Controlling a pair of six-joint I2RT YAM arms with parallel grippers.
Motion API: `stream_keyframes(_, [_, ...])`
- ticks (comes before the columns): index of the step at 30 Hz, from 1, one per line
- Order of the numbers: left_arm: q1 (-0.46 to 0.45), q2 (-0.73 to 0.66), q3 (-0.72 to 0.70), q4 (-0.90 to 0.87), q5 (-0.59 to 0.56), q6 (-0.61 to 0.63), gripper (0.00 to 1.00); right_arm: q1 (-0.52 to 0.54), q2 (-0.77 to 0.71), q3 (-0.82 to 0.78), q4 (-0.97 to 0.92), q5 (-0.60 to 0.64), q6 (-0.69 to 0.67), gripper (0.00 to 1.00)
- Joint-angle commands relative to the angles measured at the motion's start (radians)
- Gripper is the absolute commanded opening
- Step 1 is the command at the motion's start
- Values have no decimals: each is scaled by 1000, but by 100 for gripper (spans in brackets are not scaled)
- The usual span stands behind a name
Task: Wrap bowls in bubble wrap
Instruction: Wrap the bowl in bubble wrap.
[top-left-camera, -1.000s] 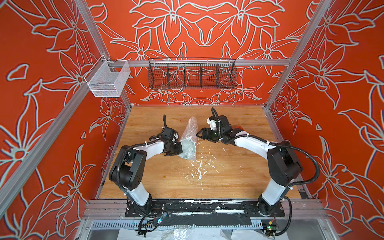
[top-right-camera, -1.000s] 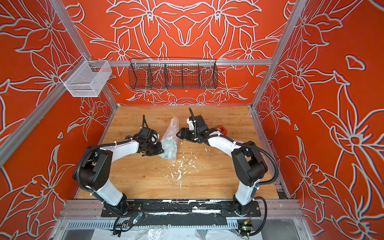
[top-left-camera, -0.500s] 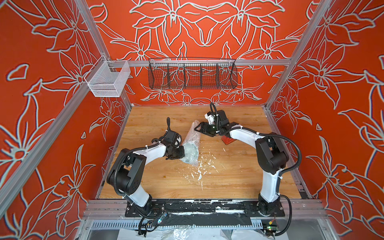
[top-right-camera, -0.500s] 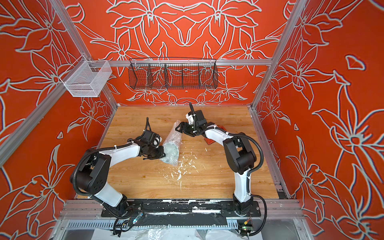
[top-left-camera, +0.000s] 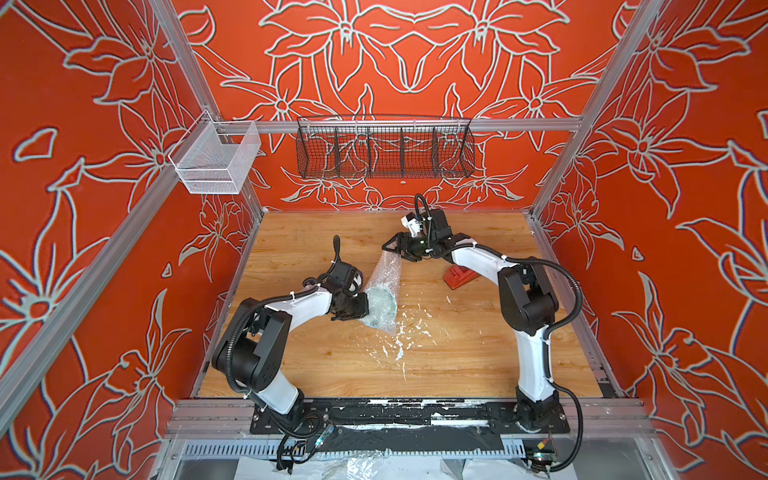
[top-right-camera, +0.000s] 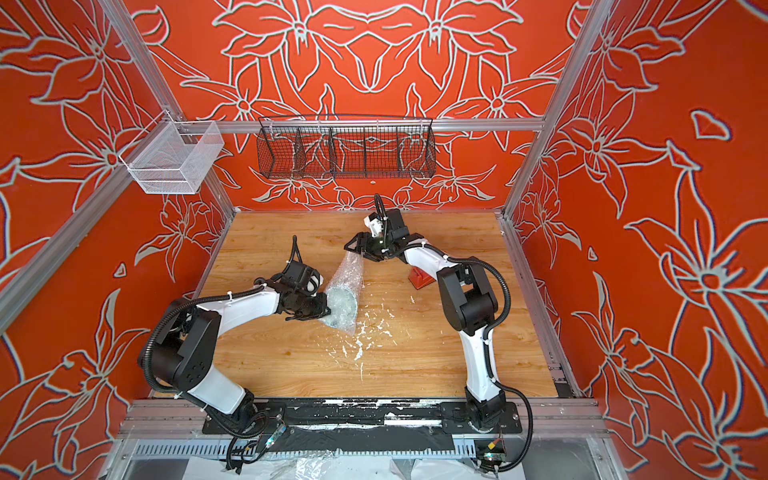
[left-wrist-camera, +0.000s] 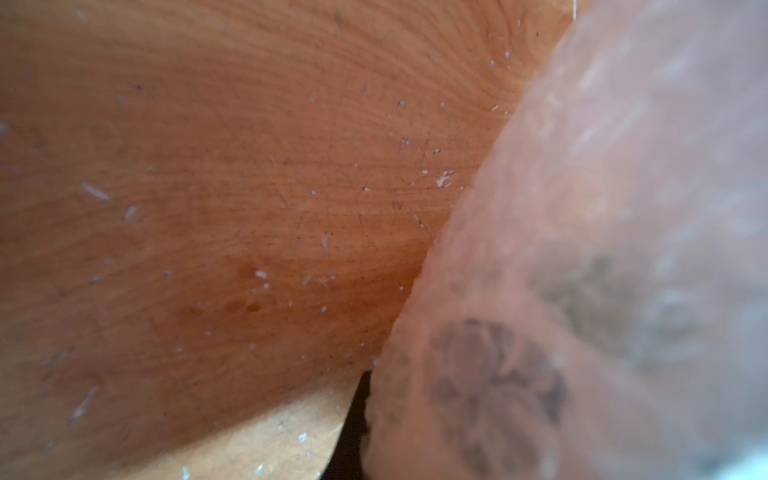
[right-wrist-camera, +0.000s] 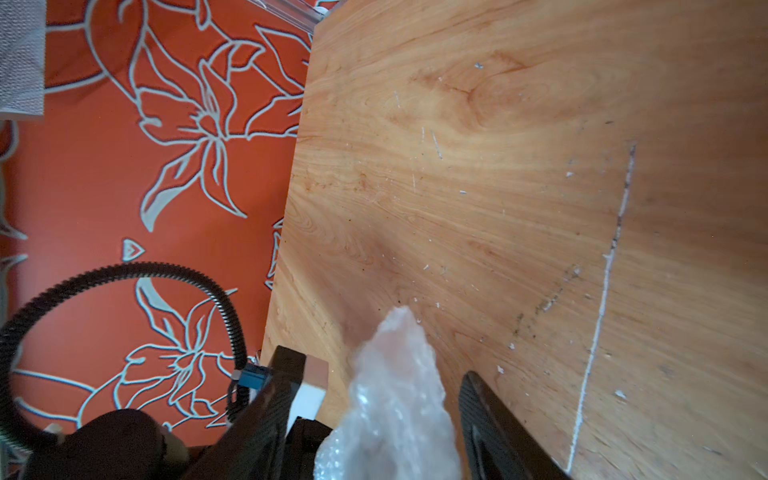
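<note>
Left hand (top-left-camera: 358, 306) clamped on the bowl (top-left-camera: 380, 300), swathed in bubble wrap (top-left-camera: 387, 270) near the centre of the desk (top-left-camera: 457, 357) — right hand (top-left-camera: 394, 250) open, its jaws straddling the wrap's twisted tail, which rises toward the far edge.

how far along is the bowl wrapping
Done: the bowl already sits inside the bubble wrap. In hand: the left claw pinches the wrapped bowl; the right claw is open around the wrap's loose end. Left: close that end, perhaps with the tape dispenser.
</note>
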Motion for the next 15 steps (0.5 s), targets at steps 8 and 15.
stream_keyframes(8, [-10,29,-36,-113,-49,-4,0,4,26,10,-58,-69,-45,53])
stream_keyframes(15, [-11,25,-43,-106,-48,-5,0,20,21,15,-99,-87,-92,47])
